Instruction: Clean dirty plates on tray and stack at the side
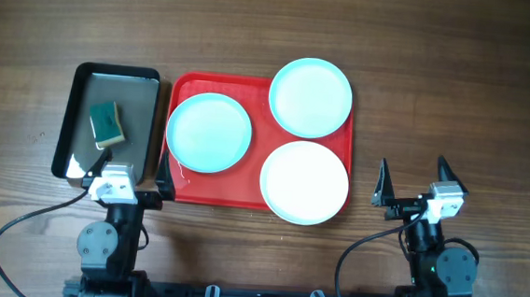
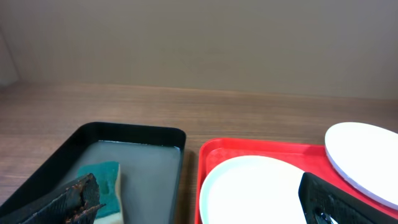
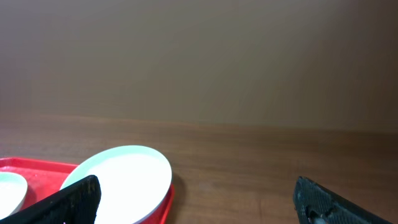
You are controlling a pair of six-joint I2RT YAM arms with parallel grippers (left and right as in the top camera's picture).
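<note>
Three pale plates lie on the red tray (image 1: 180, 191): one at the left (image 1: 208, 132), one at the back right overhanging the rim (image 1: 311, 96), one at the front right (image 1: 304, 181). My left gripper (image 1: 135, 169) is open and empty at the tray's front left corner, between the tray and the grey pan. In the left wrist view (image 2: 199, 199) the left plate (image 2: 249, 190) lies ahead on the tray (image 2: 211, 155). My right gripper (image 1: 415, 182) is open and empty over bare table, right of the tray. In the right wrist view (image 3: 196, 199) the back right plate (image 3: 124, 177) lies ahead at left.
A dark grey metal pan (image 1: 75, 121) stands left of the tray and holds a green sponge (image 1: 107, 124) with a yellow underside. In the left wrist view the pan (image 2: 158, 165) holds a film of water around the sponge (image 2: 102, 180). Wooden table (image 1: 456, 96) surrounds everything.
</note>
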